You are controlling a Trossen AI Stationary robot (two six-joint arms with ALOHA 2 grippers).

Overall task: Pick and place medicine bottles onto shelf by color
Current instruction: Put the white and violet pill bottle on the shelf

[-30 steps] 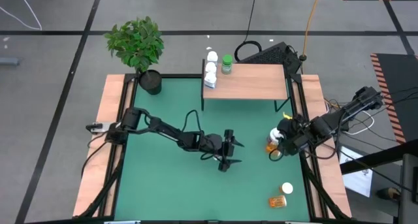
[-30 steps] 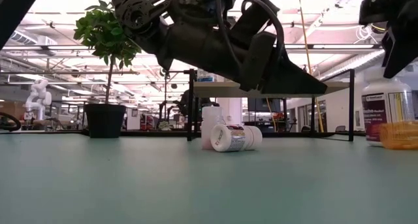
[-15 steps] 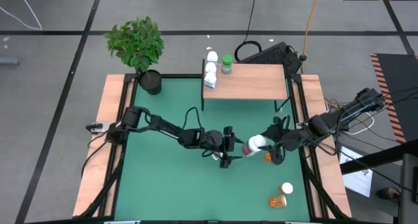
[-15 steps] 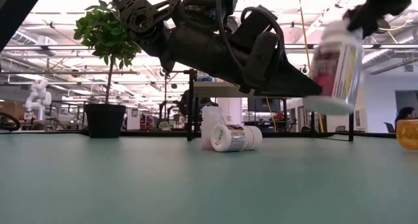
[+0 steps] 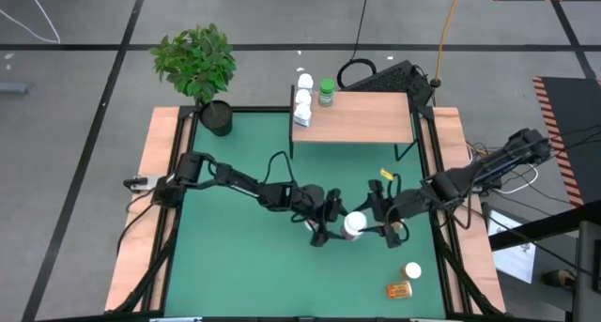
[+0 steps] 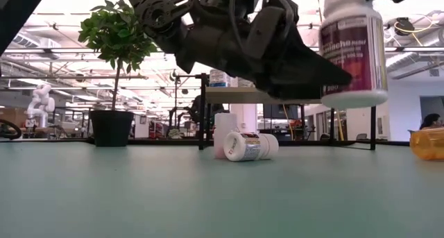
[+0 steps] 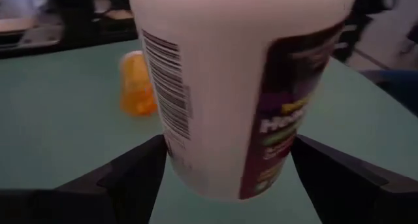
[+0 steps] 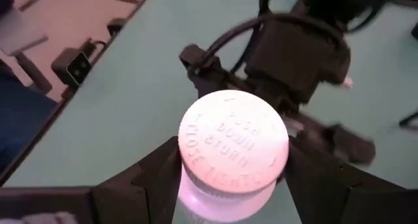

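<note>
A white medicine bottle (image 6: 354, 51) with a magenta label hangs upright over the middle of the green mat, with my right gripper (image 5: 362, 224) shut on it. My left gripper (image 5: 331, 224) is open. Its fingers (image 7: 130, 178) stand on either side of the bottle's lower body (image 7: 235, 113); whether they touch it I cannot tell. The shelf (image 5: 362, 115) at the far edge carries white bottles (image 5: 302, 97) and a green-capped one (image 5: 326, 92) at its left end. My right gripper pinches the bottle between its two fingers (image 8: 150, 178) just under the white cap (image 8: 233, 145), one finger on each side. The fingers come slanting down from the table's right side. The bottle hangs upright below them, its base (image 6: 354, 99) lifted clear of the mat.
An amber bottle (image 5: 394, 233) lies beside my right gripper. A white-capped bottle (image 5: 412, 270) and a lying amber one (image 5: 399, 289) are near the mat's near right corner. Two white bottles (image 6: 239, 142) sit under my left gripper. A potted plant (image 5: 214, 114) stands at the far left.
My right gripper has lifted the white bottle off the mat at the right side and carried it toward the table's left, in between my left gripper's fingers. The bottle was tilted on the way and is upright now. My left gripper's wrist has turned a little.
</note>
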